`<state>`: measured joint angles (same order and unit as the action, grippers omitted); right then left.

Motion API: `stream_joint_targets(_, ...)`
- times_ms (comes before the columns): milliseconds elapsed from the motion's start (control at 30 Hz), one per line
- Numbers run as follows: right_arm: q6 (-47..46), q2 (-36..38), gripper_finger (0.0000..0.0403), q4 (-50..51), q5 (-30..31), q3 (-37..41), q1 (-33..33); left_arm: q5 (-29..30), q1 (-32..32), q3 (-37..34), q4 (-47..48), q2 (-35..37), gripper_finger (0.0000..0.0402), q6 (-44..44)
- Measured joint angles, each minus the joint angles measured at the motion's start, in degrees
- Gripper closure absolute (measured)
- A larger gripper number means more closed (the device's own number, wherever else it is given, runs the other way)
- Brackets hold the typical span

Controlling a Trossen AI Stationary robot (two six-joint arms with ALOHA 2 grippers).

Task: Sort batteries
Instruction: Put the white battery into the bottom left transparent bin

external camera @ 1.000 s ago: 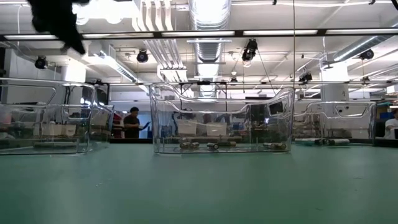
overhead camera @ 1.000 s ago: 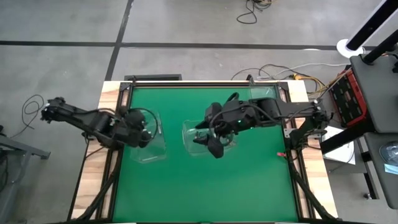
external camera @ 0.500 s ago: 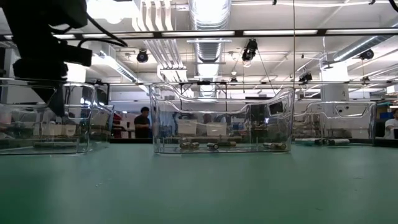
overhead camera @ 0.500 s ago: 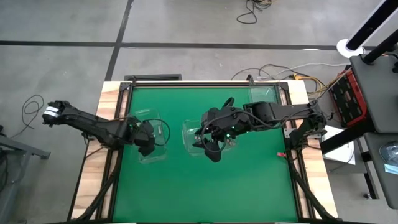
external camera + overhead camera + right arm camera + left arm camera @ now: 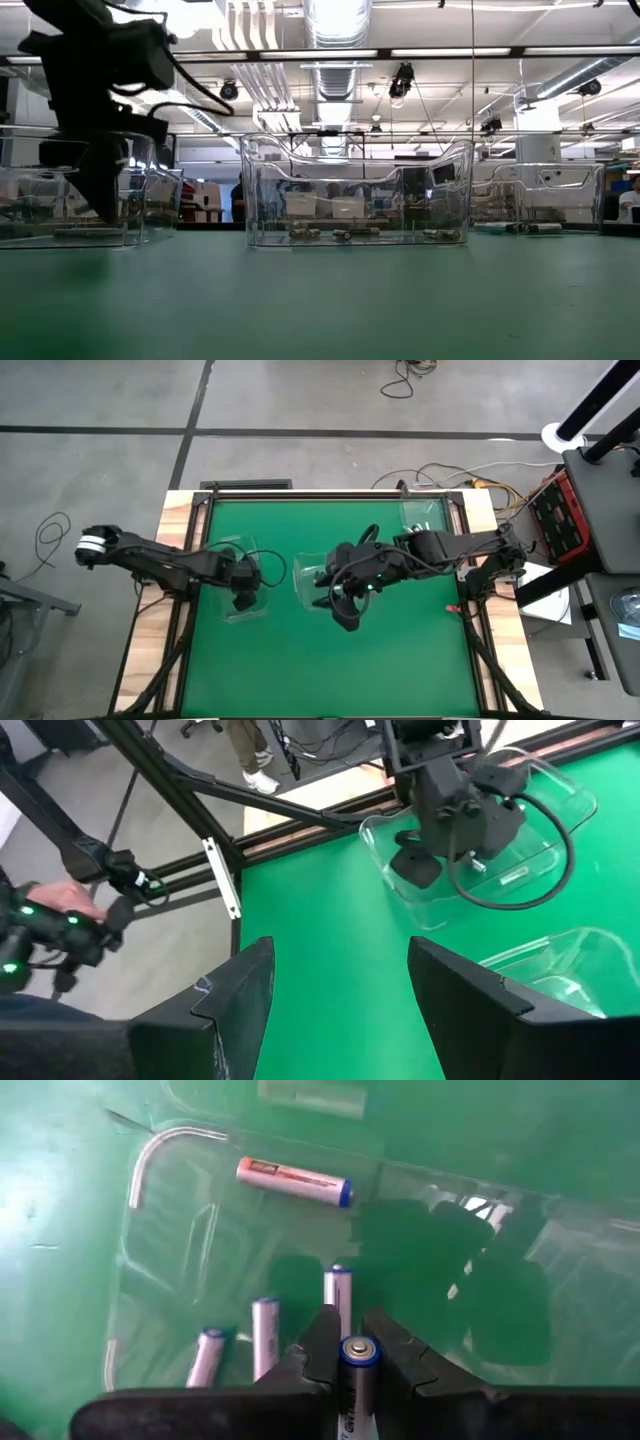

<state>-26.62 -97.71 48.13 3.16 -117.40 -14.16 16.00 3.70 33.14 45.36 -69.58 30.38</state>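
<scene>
The left gripper [image 5: 345, 1342] is clamping one battery [image 5: 357, 1380] between its fingers above the clear bin [image 5: 240, 575] at the tabletop's [image 5: 400, 660] 9 o'clock side, where other batteries [image 5: 296, 1180] are lying; their label print is unreadable. The right gripper [image 5: 340, 985] is hovering beside the centre bin [image 5: 310, 582], fingers spread wide and holding nothing.

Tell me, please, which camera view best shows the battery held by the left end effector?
The left wrist view: the battery shows close up, pinched in the left end effector above the left bin. The high and low views show only that arm over the bin; the right wrist view shows it far off.
</scene>
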Motion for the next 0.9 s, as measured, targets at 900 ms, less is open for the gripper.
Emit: stream_joint_targets(900,-2.8,0.0,0.0156,0.0,0.0,-0.1,-0.5,2.5,-0.9,-2.2,-1.6,-0.6,0.0302,2.5)
